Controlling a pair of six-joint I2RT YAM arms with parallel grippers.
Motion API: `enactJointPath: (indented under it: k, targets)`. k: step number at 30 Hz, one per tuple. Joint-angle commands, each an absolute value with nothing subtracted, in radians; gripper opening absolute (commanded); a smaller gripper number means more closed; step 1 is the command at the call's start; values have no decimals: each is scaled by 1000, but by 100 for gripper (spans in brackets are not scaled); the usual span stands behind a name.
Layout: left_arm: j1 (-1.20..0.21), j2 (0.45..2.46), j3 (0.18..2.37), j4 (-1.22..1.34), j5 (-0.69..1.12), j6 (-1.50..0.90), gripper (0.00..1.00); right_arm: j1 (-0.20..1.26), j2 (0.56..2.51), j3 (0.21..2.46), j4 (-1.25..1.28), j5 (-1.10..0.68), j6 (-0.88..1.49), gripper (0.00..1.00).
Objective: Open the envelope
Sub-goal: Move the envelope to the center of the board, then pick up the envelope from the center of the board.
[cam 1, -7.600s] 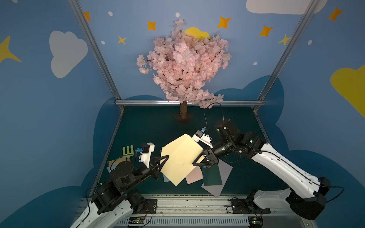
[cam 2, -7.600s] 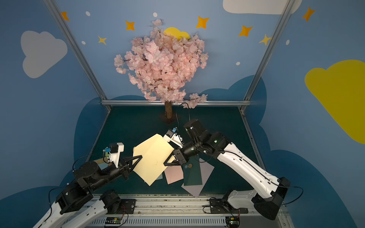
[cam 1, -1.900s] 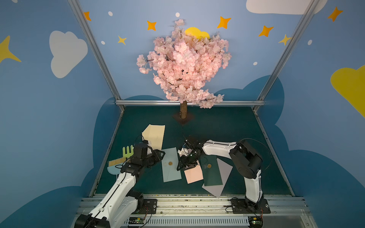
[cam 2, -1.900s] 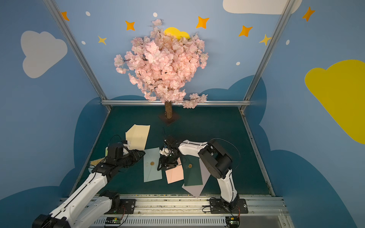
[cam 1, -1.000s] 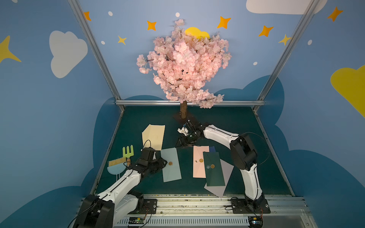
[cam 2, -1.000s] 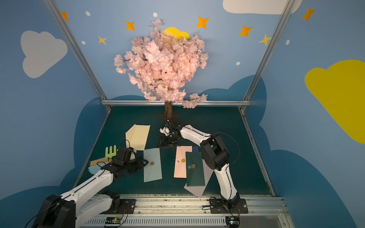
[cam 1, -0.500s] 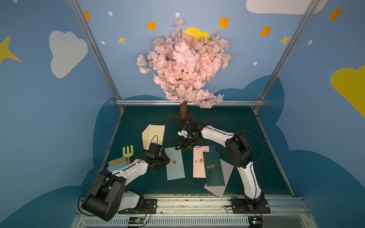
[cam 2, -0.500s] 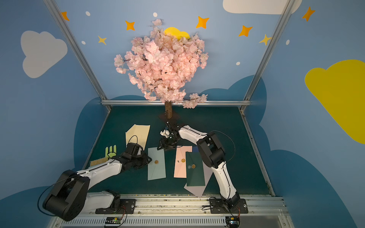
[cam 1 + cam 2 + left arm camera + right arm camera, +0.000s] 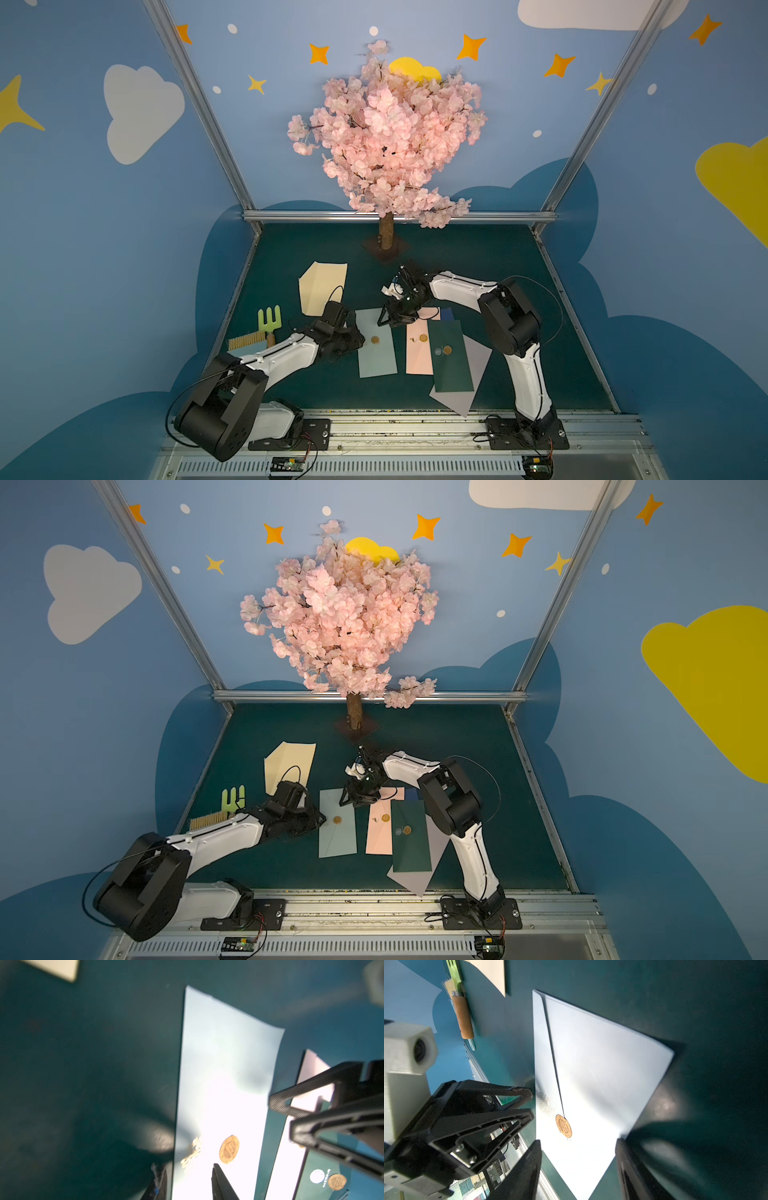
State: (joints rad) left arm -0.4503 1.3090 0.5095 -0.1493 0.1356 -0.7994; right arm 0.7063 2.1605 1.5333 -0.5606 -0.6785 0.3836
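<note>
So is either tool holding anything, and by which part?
Nothing looks held. The left tool straddles the pale blue envelope's side edge near its seal, jaws apart; the right tool is open at its far end.

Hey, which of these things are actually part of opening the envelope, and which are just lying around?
In the job: light blue envelope, its gold seal, left gripper, right gripper.

Lying about: cream envelope, pink envelope, dark green envelope, lilac paper, brush, green fork, blossom tree.

Blue walls [image 9: 83, 257], painted white and yellow clouds [image 9: 141, 112], stars [image 9: 319, 54]. Aluminium frame [image 9: 399, 216]. Pink blossom tree [image 9: 390, 133] at rear. Dark green mat [image 9: 478, 257].
</note>
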Motion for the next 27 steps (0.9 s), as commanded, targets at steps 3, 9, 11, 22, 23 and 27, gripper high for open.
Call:
enactJointPath:
  k: [3, 9, 11, 22, 23, 27]
  targets:
    - [-457, 1215, 591, -255, 157, -755, 38, 666, 2117, 1611, -609, -674, 355, 60]
    - [-482, 1265, 622, -221, 220, -767, 34, 619, 2214, 1711, -617, -722, 356, 59]
    - [-491, 1302, 610, -209, 218, -783, 28, 612, 2246, 1742, -617, -737, 353, 58]
    - [-525, 1366, 528, -155, 196, -832, 21, 601, 2356, 1772, -621, -771, 320, 57]
    - [-525, 1371, 528, -155, 197, -830, 21, 600, 2362, 1772, -620, -775, 319, 57]
    - [-525, 1393, 525, -143, 202, -827, 21, 601, 2381, 1770, -611, -799, 325, 54]
